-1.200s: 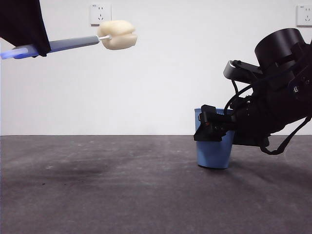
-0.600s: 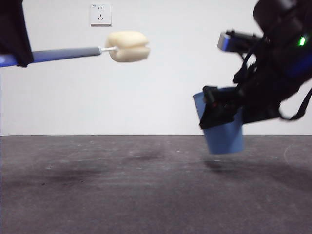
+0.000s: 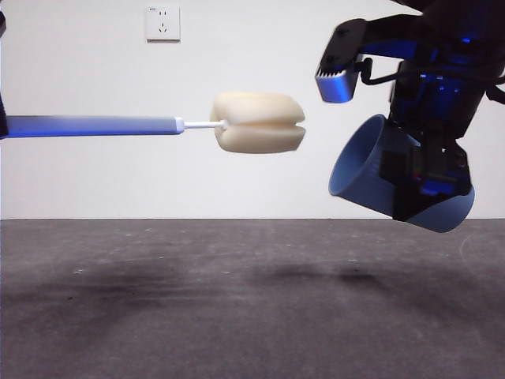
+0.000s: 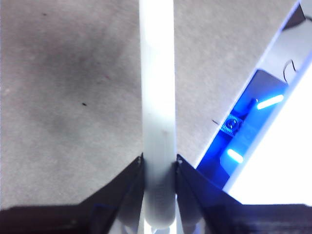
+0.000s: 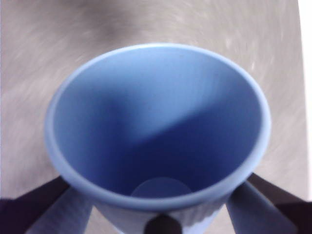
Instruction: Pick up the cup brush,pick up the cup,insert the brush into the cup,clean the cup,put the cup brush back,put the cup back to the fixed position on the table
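Cup brush (image 3: 158,125) level in left gripper (image 4: 158,168) — cup (image 3: 371,170) tilted in right gripper (image 5: 161,214).

I have the left gripper (image 4: 159,168) closed on the cup brush (image 3: 158,125), its fingers (image 4: 127,183) pinching the handle from both sides and holding it level in the air; the arm itself sits almost out of the front view at the edge; my right gripper (image 5: 161,214) is raised high over the table (image 3: 197,300), wrist tilted, fingers (image 5: 61,207) clamped on the cup (image 3: 371,170) from either side.
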`<control>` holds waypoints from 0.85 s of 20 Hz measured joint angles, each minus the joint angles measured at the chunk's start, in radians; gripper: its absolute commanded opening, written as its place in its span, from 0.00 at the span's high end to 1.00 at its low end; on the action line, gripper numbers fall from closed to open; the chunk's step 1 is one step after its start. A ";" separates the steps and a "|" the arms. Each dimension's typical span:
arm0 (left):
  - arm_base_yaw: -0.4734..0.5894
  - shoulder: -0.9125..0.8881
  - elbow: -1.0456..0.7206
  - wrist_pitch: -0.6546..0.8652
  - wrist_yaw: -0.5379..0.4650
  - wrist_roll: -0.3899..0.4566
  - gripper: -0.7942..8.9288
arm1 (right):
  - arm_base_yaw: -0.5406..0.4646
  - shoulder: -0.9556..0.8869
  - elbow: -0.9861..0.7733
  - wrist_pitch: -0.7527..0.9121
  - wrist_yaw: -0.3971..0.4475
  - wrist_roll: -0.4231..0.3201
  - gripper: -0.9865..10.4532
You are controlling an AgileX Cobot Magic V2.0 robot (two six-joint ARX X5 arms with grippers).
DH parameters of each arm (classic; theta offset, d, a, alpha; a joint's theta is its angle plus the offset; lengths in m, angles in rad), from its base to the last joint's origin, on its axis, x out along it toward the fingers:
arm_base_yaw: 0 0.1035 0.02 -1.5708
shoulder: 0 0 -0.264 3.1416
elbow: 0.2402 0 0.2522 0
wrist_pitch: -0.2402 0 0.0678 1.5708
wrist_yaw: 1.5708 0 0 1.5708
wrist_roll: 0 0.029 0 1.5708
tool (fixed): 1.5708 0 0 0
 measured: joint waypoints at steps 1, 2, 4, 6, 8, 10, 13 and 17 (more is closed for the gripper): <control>-0.008 0.004 0.000 -0.002 0.000 0.005 0.93 | 0.023 0.000 0.000 -0.013 0.019 -0.048 0.93; -0.017 0.009 0.000 -0.003 0.000 0.008 0.93 | 0.041 0.000 0.000 -0.016 0.034 -0.082 0.93; -0.047 0.034 0.000 -0.014 0.001 0.011 0.93 | 0.078 0.000 0.000 -0.014 0.079 -0.143 0.93; -0.079 0.072 0.000 -0.014 0.001 0.011 0.93 | 0.105 0.000 0.000 -0.014 0.095 -0.178 0.93; -0.107 0.104 0.000 0.004 0.001 0.011 0.93 | 0.122 0.000 0.000 -0.025 0.096 -0.192 0.93; -0.128 0.124 0.000 0.051 0.003 0.000 0.93 | 0.140 0.000 0.000 -0.045 0.100 -0.206 0.93; -0.147 0.149 0.000 0.100 0.032 -0.017 0.93 | 0.177 0.000 0.000 -0.045 0.118 -0.216 0.93; -0.184 0.206 0.000 0.159 0.045 -0.059 0.93 | 0.254 0.002 0.000 -0.045 0.118 -0.232 0.93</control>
